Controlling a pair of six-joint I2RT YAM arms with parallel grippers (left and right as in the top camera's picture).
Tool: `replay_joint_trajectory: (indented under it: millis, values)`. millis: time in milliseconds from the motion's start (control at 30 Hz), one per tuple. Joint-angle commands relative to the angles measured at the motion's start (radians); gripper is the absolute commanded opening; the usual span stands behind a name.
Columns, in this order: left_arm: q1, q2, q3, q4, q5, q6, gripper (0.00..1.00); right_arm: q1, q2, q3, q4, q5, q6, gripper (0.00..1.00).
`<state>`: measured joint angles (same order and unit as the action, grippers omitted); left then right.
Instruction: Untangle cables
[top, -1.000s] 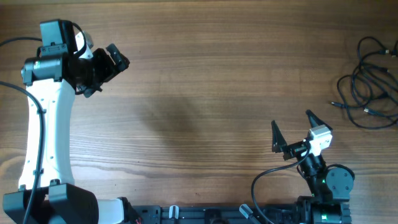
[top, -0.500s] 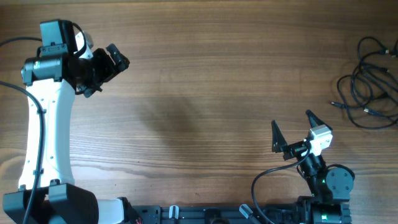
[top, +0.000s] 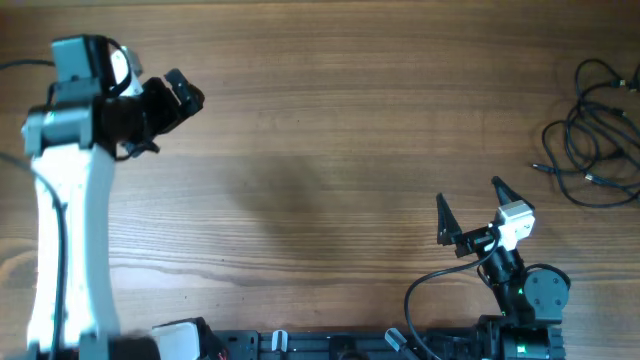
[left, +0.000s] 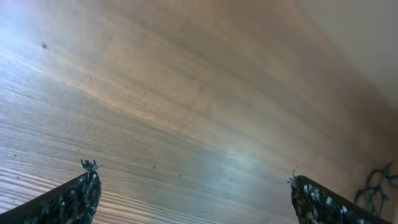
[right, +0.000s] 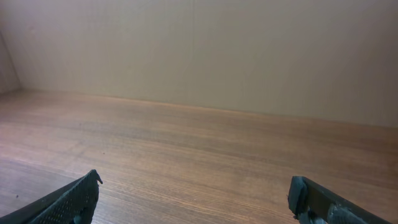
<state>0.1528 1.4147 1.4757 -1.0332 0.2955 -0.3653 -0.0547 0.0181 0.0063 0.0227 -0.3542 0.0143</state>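
1. Along the near edge of the brown wood-grain table (top: 330, 120), a black mounting rail (top: 330, 345) is seen, and the base of the right arm is fixed at its right end.
2. Just beyond that edge, toward the near right corner, the right gripper (top: 469, 192) is found. Its jaws are spread wide and nothing is held between them.
3. In the right wrist view only bare boards are shown between the two black tips, and the surface is seen to end at a plain pale beige wall (right: 217, 50).
4. Along the left edge the white left arm (top: 65, 230) is stretched from near to far. Its outline is blurred in the overhead view.
5. Near the far left corner the left gripper (top: 186, 90) is carried, jaws fully parted and empty. In its wrist view a pale sheen is seen on the bare wood.
6. At the right edge, toward the far right corner, the thin black cables (top: 597, 135) with small plug ends are laid in a loose tangle of overlapping loops, partly cut off by the border. They are kept well apart from both grippers, and two plug ends are pointed toward the middle of the surface.
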Motion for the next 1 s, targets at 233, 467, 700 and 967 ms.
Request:
replay_joint_trajectory:
  millis: [233, 467, 700, 967]
  values:
    - [0.006, -0.381, 0.007, -0.001, -0.005, -0.009, 1.00, 0.004, -0.008, -0.001, 0.005, 0.015, 0.014, 1.00]
    - [-0.019, -0.547, -0.091, 0.007, -0.005, -0.009, 1.00, 0.004, -0.008, -0.001, 0.005, 0.015, 0.014, 1.00]
    - [-0.077, -0.731, -0.323, 0.021, -0.028, -0.010, 1.00, 0.004, -0.008, -0.001, 0.005, 0.015, 0.014, 1.00]
    - [-0.084, -0.977, -0.782, 0.641, -0.133, -0.008, 1.00, 0.004, -0.008, -0.001, 0.005, 0.015, 0.014, 1.00]
